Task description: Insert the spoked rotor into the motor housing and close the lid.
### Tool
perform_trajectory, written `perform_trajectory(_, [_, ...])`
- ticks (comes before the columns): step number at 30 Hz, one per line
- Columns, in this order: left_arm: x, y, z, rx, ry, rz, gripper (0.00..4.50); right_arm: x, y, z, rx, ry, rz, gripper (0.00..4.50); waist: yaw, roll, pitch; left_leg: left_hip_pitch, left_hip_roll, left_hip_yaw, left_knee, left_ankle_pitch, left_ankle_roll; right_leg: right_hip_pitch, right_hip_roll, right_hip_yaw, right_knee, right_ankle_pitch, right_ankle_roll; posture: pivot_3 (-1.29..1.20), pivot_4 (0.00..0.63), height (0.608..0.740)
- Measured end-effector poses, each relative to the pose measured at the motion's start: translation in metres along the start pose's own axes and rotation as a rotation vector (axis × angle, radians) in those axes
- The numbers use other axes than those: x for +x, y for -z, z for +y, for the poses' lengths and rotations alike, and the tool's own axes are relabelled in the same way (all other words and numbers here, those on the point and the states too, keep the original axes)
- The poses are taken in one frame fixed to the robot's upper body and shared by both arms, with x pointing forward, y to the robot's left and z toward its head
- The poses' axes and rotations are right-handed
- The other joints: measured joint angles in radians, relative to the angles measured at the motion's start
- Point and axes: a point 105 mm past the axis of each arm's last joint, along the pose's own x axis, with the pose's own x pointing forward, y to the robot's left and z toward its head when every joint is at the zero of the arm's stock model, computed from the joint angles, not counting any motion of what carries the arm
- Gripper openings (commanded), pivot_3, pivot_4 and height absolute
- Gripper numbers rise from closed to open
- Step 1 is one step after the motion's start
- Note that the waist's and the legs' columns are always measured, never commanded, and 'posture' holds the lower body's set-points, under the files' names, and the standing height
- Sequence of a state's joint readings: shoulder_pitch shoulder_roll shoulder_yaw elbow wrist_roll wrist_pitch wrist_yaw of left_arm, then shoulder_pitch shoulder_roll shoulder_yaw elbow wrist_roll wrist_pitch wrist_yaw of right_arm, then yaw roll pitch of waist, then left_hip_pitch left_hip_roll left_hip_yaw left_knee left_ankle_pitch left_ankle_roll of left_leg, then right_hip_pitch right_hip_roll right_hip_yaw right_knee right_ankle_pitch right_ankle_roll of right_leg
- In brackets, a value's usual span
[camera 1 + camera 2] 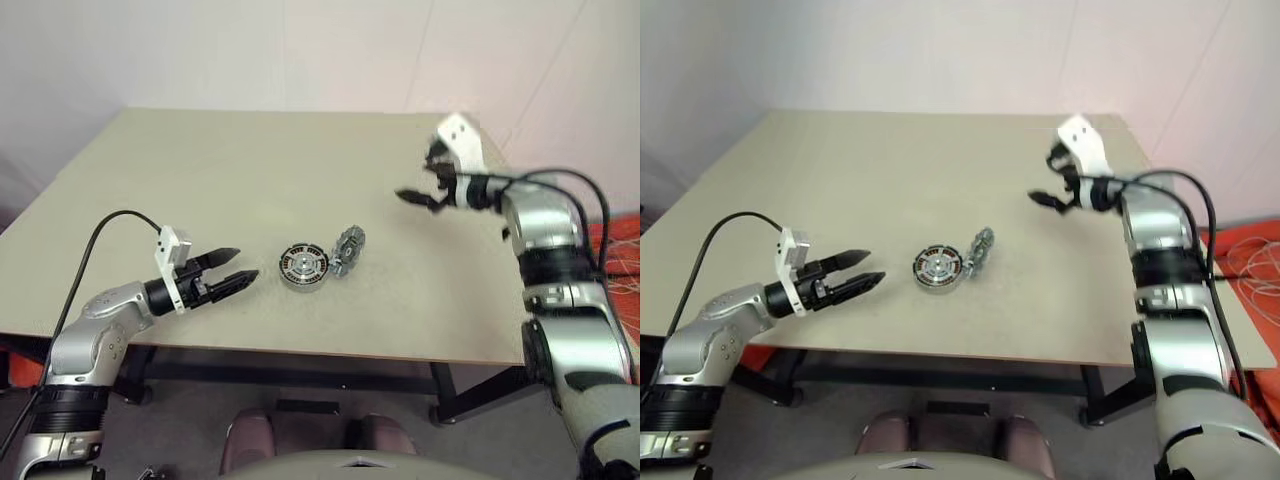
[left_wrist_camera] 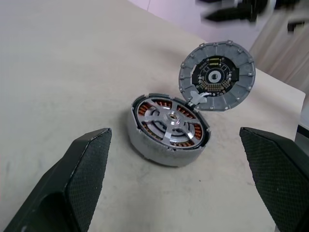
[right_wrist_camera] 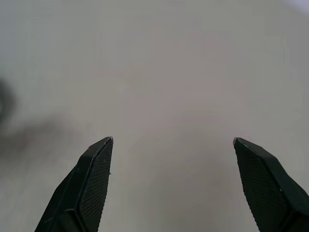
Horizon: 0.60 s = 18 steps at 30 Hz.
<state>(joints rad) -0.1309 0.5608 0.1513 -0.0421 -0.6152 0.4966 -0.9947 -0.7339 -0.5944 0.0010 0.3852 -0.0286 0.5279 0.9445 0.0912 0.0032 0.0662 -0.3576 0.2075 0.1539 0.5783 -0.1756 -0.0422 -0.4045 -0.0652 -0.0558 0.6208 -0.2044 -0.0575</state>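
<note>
We think this is a lab or test room, not a home. In the middle of the frame we see a big plain beige worktop (image 1: 300,160) on dark metal legs. Behind it, across the top of the frame, stand bare pale walls (image 1: 250,50) with nothing hung on them. On the worktop lies a small motor (image 1: 304,267) opened up. At the right edge we see orange cloth (image 1: 1250,250) with loose white cables.
</note>
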Motion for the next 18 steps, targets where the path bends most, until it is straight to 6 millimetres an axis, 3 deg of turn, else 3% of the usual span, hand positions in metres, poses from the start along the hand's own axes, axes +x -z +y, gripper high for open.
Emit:
perform_trajectory(4, [0.001,0.001,-0.001,-0.001,0.007,0.002,4.5,-0.012,0.015,0.012,-0.039,-0.044,0.041,4.49,0.008,0.002,0.0,0.002,0.0,0.0,0.0,0.0,0.0,0.003,0.0,0.0,0.0,-0.001,0.001,0.0,0.0,0.74])
perform_trajectory(5, [0.001,0.001,0.0,-0.002,0.007,0.003,4.5,-0.014,0.021,0.015,-0.05,-0.054,0.062,4.49,0.009,0.002,0.0,0.005,0.0,0.0,0.001,0.0,0.0,0.006,0.0,0.0,-0.001,-0.004,0.007,0.0,0.0,0.74])
perform_trajectory(8, [0.001,0.001,0.002,-0.005,0.003,0.002,4.5,-0.013,0.041,0.033,-0.044,-0.112,0.119,4.49,0.009,0.002,0.0,0.009,0.0,0.0,0.001,0.0,0.0,0.01,0.0,0.0,-0.002,-0.005,0.008,0.0,0.0,0.74])
perform_trajectory(18, [0.001,0.0,0.002,-0.005,0.011,0.004,4.5,-0.003,0.035,0.061,-0.017,-0.203,0.09,1.0,0.007,0.002,0.0,0.01,0.0,0.0,0.002,0.001,-0.001,0.011,0.0,0.0,-0.002,-0.005,0.008,0.0,0.0,0.74])
